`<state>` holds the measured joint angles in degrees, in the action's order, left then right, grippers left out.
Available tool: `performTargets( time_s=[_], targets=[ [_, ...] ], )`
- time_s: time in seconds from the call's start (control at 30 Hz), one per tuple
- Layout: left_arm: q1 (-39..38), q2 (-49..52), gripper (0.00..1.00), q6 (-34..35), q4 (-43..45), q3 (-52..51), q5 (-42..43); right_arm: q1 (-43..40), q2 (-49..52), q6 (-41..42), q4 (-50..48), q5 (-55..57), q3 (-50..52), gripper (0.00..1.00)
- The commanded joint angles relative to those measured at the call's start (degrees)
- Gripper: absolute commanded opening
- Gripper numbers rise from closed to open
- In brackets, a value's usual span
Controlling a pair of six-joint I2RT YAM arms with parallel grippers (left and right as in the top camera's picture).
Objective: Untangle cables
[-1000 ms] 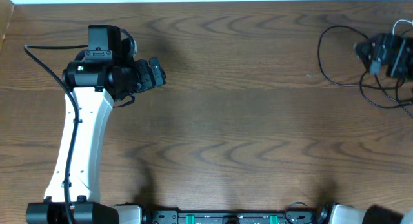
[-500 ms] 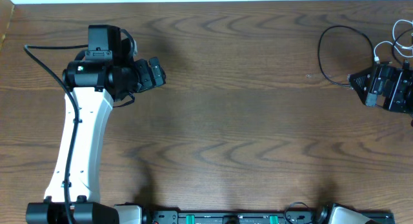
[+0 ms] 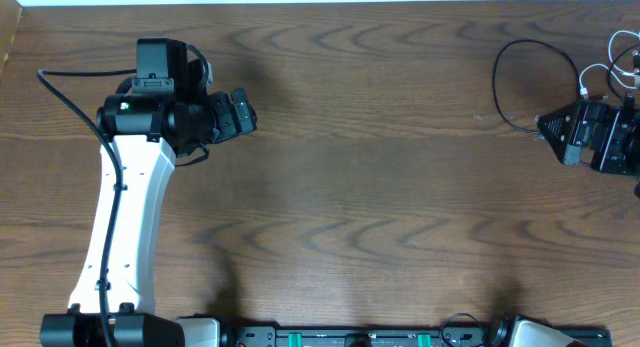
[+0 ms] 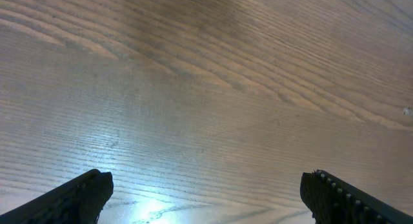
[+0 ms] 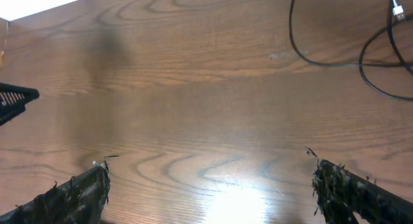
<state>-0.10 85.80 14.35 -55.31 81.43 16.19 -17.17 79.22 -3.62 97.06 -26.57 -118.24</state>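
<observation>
1. Cables [image 3: 497, 87]: far-right corner of desk [image 3: 380, 207]. Black loop [image 5: 290, 27] lies open, long axis far-to-near.
2. R end effector [image 3: 553, 137]: fingers spread wide, nothing held. Loop just past tips toward desk centre; white cable [image 3: 600, 69] close by on far side.
3. L end effector [image 3: 245, 112]: spread, empty, well apart from cables. R arm much nearer, so prob. the one to reach.
4. Count: white cable ×1; black ≥1, poss. 2 (crossings hidden); end effectors ×2.

black cable [image 3: 495, 84] loose, curved open loop, far right; white cable [image 5: 398, 13] just beside it.
</observation>
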Motion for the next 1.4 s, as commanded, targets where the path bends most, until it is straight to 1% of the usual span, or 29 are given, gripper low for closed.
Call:
performTargets(
  time_s=[0.0,0.17,0.23,0.3,0.43,0.53,0.67,0.8,0.97,1.07,1.13,1.3,1.37],
  targets=[
    [0.04,0.35,0.99,-0.52,-0.15,-0.50,-0.37,0.68,-0.17,-2.27,0.15,-0.79,-0.11,0.99],
    [0.04,0.35,0.99,-0.52,-0.15,-0.50,-0.37,4.17,-1.16,-2.62,-1.66,-0.59,2.71,0.99],
    [0.04,0.35,0.99,-0.52,-0.15,-0.50,-0.37,7.32,-2.73,-2.64,-5.25,-0.55,5.97,0.99],
    [0.04,0.35,0.99,-0.52,-0.15,-0.50,-0.37,11.26,-5.27,-2.67,-11.32,0.15,10.95,0.99],
    [0.04,0.35,0.99,-0.55,-0.15,-0.48,-0.37,19.02,-13.18,-2.67,-29.14,4.26,26.21,0.99],
    [0.04,0.35,0.99,-0.52,-0.15,-0.50,-0.37,21.92,-20.24,-2.67,-43.01,6.40,38.84,0.99],
    [0.04,0.35,0.99,-0.52,-0.15,-0.50,-0.37,22.03,-31.08,-2.67,-62.25,6.54,56.65,0.99],
    [0.04,0.35,0.99,-0.52,-0.15,-0.50,-0.37,21.27,-41.53,-2.69,-79.34,7.15,72.61,0.99],
    [0.04,0.35,0.99,-0.52,-0.15,-0.50,-0.37,19.98,-51.91,-2.67,-96.13,7.17,90.75,0.99],
    [0.04,0.35,0.99,-0.52,-0.17,-0.50,-0.37,19.78,-57.33,-2.60,-103.25,8.17,100.37,0.99],
    [0.04,0.35,0.99,-0.52,-0.17,-0.50,-0.37,19.78,-60.78,-2.21,-105.57,9.01,105.15,0.99],
    [0.04,0.35,0.99,-0.52,-0.15,-0.50,-0.37,19.78,-70.07,1.29,-106.27,13.29,113.24,0.99],
    [0.04,0.35,0.99,-0.52,-0.15,-0.50,-0.37,19.76,-73.50,1.25,-106.27,13.64,115.58,0.99]
  ],
)
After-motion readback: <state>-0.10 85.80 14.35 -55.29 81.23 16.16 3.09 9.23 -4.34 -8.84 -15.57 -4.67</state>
